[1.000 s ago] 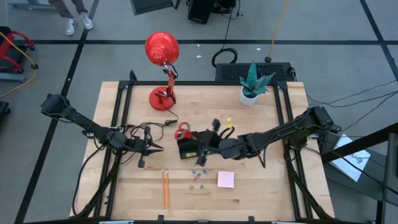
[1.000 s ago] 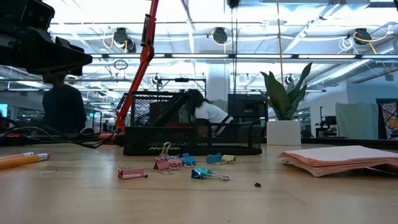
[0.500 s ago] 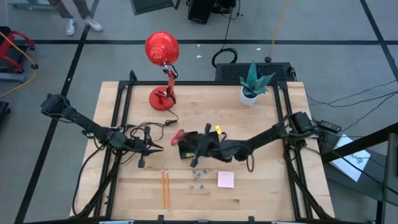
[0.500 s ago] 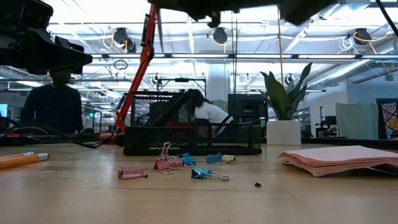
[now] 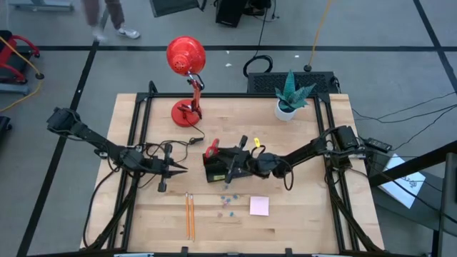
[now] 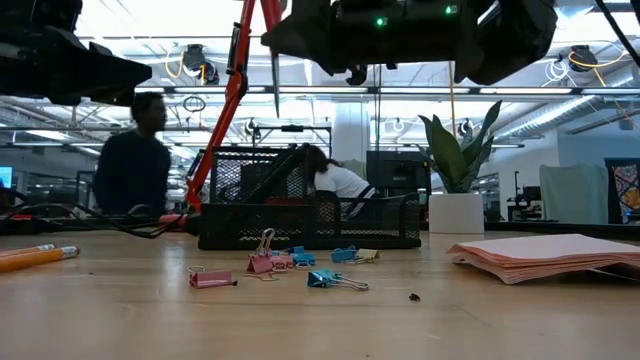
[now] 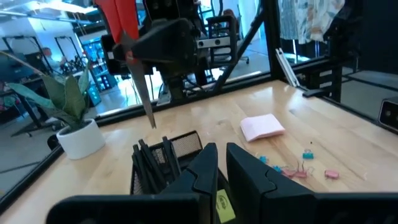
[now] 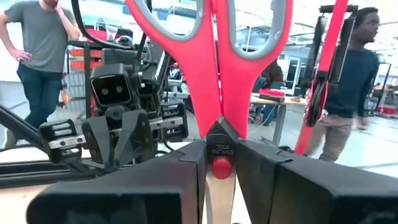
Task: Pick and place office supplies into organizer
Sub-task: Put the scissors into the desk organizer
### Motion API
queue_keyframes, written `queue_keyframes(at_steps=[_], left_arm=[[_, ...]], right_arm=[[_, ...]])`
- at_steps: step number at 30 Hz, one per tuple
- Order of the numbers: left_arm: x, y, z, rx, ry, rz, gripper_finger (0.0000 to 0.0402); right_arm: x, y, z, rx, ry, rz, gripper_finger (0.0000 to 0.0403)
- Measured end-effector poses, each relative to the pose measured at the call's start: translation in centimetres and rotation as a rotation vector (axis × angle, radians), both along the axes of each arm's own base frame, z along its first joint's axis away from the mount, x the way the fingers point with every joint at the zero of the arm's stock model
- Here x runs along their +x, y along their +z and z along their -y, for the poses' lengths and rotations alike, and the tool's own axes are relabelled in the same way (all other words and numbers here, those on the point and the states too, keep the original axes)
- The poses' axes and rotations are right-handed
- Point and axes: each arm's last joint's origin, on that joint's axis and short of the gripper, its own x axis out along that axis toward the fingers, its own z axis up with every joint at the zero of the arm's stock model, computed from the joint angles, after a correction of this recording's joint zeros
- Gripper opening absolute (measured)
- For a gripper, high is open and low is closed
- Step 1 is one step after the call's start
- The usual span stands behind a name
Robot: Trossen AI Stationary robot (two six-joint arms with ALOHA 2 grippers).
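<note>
Scissors are sitting clamped at the pivot between the right gripper's closed fingers, handles up, blades hanging over the organizer mid-table. Clips, pad and pencils are lying nearer the front edge. Left gripper is waiting beside, fingers nearly together, empty.

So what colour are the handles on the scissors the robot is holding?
Red, with grey inside the loops. The scissors show best in the right wrist view, held by the right gripper.
</note>
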Motion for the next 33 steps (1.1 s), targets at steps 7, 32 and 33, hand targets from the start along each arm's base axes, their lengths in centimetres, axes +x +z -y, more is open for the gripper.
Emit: queue_keyframes(at_steps=[7,32,33], left_arm=[[0.0,0.0,0.0,0.013,0.003,0.004,0.0042],[3.4,4.7,0.0,0.023,0.326,0.014,0.0191],[3.7,4.6,0.0,0.019,0.337,0.005,0.0202]], right_arm=[[0.5,-1.5,0.1,0.021,0.030,0.083,0.0054],[5.5,-2.1,-1.2,-0.059,-0.246,-0.072,0.0054],[5.5,-2.0,-1.2,-0.051,-0.245,-0.063,0.0054]])
